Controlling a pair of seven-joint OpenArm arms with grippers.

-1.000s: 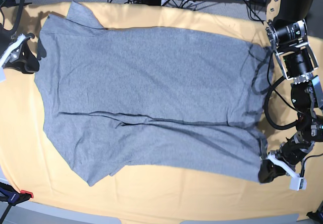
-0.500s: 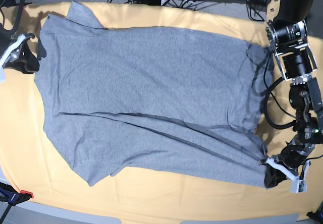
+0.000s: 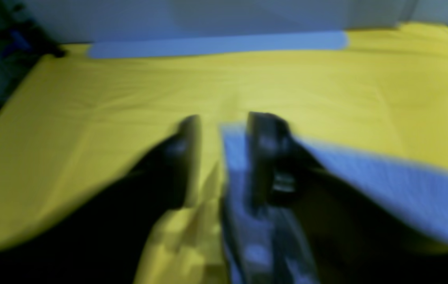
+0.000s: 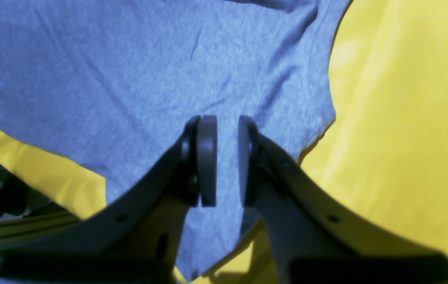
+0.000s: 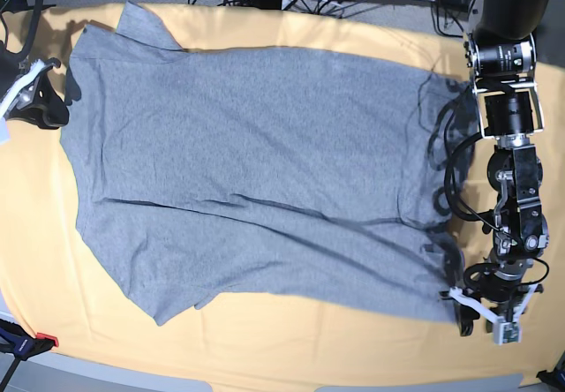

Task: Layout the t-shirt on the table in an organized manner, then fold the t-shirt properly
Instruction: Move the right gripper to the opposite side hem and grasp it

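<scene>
The t-shirt (image 5: pixel 256 180) lies spread across the table (image 5: pixel 291 348). Left gripper (image 3: pixel 220 157) at 4 o'clock has its jaws parted at the hem corner, gripping nothing. Right gripper (image 4: pixel 227 157) at 9 o'clock hovers narrowly apart over the cloth. Risk: a withdrawing finger drags the hem, wrinkling it.

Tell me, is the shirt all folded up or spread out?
Spread out. The t-shirt lies open across the table, with one long crease along its lower half and no tidy folds yet.
</scene>
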